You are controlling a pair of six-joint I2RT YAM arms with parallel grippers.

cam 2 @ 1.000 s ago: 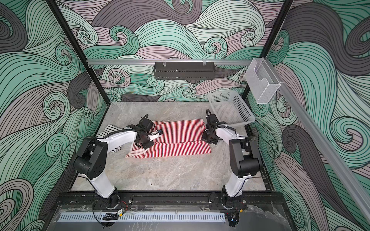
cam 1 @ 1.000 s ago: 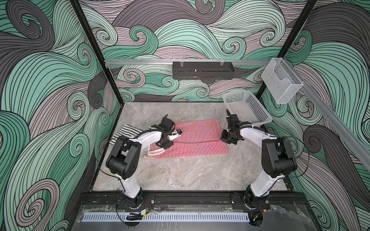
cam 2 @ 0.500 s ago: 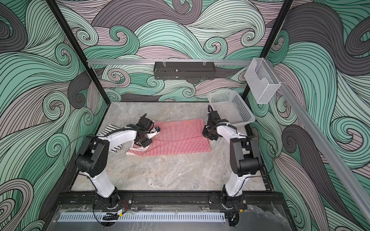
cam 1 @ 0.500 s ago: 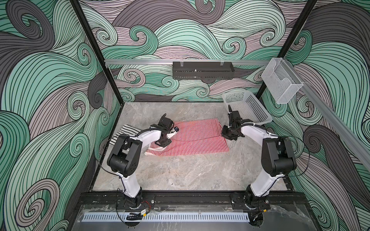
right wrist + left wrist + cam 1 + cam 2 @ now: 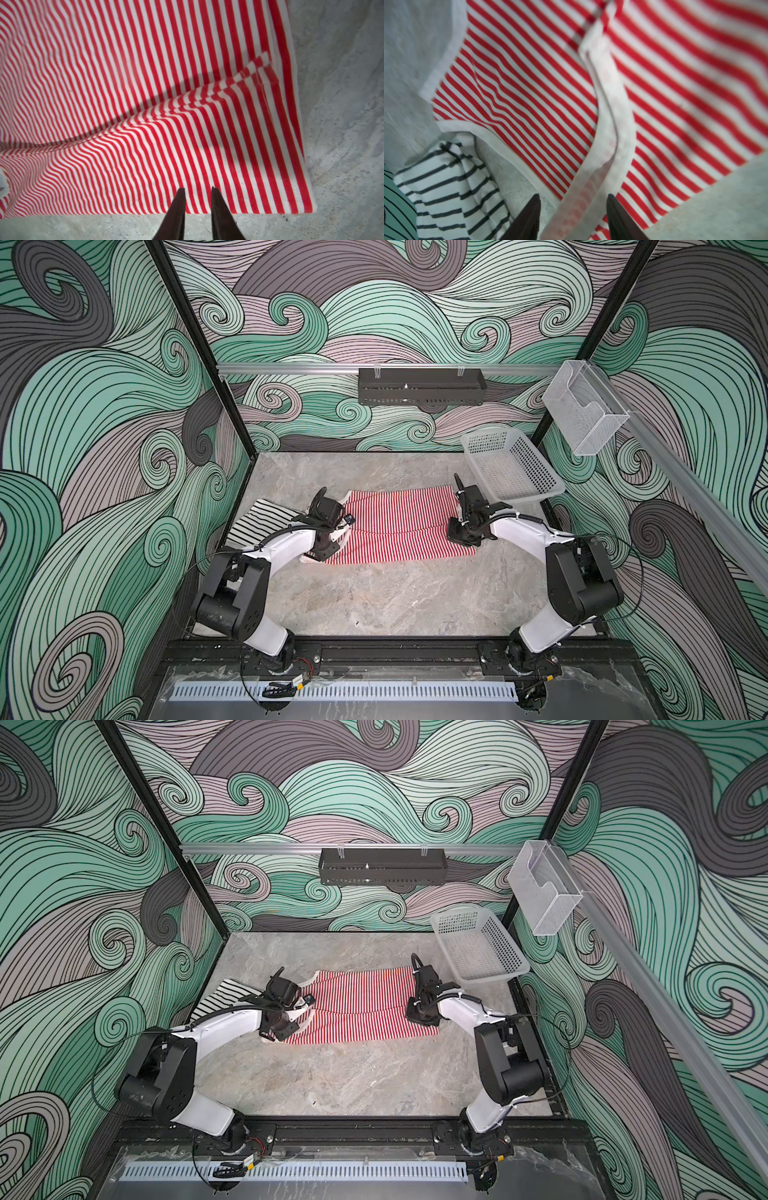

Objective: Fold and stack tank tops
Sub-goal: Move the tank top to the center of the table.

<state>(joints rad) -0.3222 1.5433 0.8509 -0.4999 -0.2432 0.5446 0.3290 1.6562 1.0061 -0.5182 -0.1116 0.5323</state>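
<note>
1. Currently red top (image 5: pixel 399 526) lies flat mid table (image 5: pixel 374 601), long side folded over.
2. Black-striped top (image 5: pixel 257 522) sits just beside it, at left.
3. Left claw (image 5: pixel 573 197) is half-wide, straddling white trim (image 5: pixel 602 145), gripping nothing.
4. Right claw (image 5: pixel 197 189) is narrow and empty, over red top's edge.

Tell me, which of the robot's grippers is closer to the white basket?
Right. The right gripper hovers over the end of the red-and-white top nearest the white basket; the left gripper is at the opposite end, by the black-and-white top.
</note>
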